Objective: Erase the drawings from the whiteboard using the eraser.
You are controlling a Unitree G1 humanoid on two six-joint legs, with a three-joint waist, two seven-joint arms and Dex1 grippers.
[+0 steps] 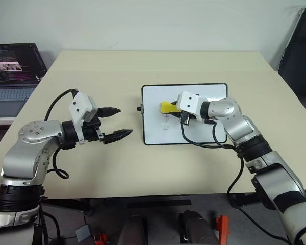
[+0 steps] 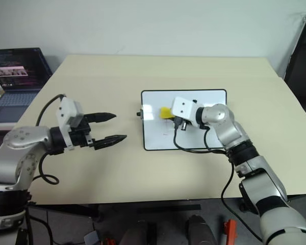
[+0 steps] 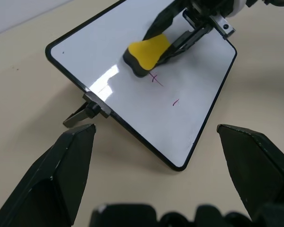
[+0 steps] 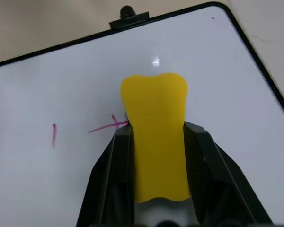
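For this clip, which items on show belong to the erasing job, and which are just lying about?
Part of the job:
- whiteboard
- eraser, held in the right gripper
- drawings: cross and dash

Just lying about:
- laptop, beside the table
- left gripper, open, beside the board

The room is evenly and softly lit from overhead. A small glare spot sits on the whiteboard [image 4: 155,62] just beyond the right gripper [image 4: 156,137]. Shadows on the table [image 1: 92,66] stay faint. The left gripper [image 3: 156,156] fingers look slightly soft close up.
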